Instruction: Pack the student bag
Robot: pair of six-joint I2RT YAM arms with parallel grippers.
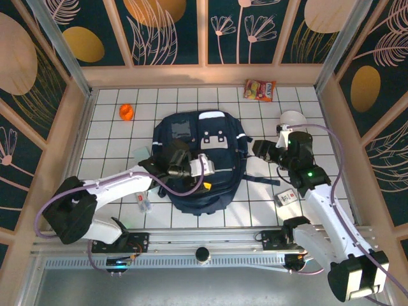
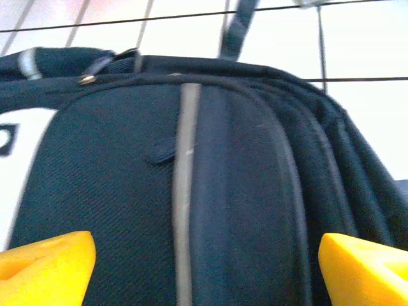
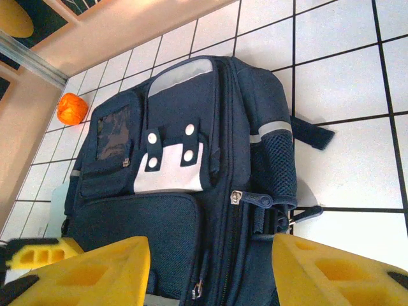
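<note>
- yellow pads [image 2: 44, 264] of the left pincer [image 2: 204, 271] stand wide apart, open and holding nothing; navy fabric of the student bag [image 2: 115, 191] lies close below and between them.
- right pincer [image 3: 210, 271] is also open and empty; the bag lies flat just ahead of it, with a zip puller [image 3: 254, 199] near one finger and the white buckle patch [image 3: 167, 173] further ahead.
- seen from above, the left pincer is over the bag's near right part, and the right pincer is just beside the bag's right side.
- far beyond both pincers and apart from the bag: an orange object [image 1: 126, 112] to the left, a red snack packet [image 1: 259, 90] to the right.
</note>
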